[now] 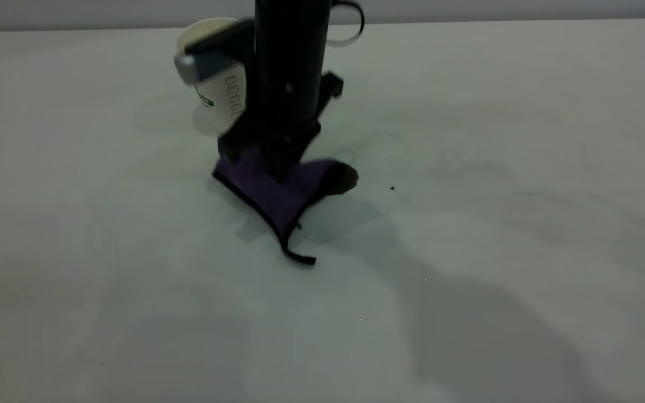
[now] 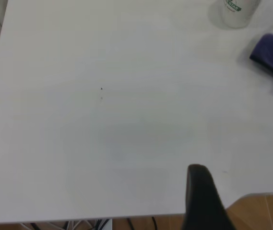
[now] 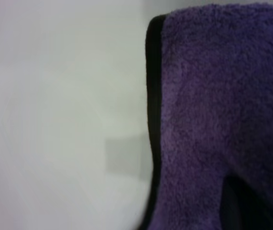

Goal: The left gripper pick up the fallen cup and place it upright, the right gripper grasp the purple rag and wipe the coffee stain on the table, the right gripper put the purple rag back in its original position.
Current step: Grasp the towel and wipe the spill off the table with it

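Exterior view: the right gripper (image 1: 277, 162) grips the purple rag (image 1: 277, 193), pressed mid-table (image 1: 524, 280) at the coffee stain (image 1: 345, 178); the cup (image 1: 219, 84) stands upright behind.

Left wrist view: the left gripper (image 2: 201, 191) hovers near the table's edge, its jaws mostly open.

Right wrist view: rag fills the right half of the frame. Wiping is in hand; next, a sweep across the stain.
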Motion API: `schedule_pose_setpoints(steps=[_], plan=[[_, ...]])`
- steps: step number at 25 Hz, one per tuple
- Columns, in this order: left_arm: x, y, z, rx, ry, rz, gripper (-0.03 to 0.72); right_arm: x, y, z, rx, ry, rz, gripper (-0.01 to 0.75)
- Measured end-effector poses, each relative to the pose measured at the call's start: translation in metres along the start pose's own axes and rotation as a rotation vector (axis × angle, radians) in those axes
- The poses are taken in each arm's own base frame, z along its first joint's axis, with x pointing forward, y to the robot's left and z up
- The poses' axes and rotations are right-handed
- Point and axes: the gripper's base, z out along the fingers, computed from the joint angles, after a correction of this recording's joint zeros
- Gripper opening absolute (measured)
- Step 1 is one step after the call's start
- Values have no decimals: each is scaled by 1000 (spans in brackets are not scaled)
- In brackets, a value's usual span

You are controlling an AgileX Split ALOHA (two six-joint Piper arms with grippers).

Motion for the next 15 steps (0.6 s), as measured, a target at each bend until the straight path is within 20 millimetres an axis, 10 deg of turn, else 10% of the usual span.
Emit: schedule_pose_setpoints(steps=[9, 15], plan=[[0, 0, 0, 0, 0, 0, 495, 13, -31, 26, 174, 34, 86, 49], [0, 0, 0, 0, 0, 1, 495, 23, -96, 19, 298, 44, 231, 49]])
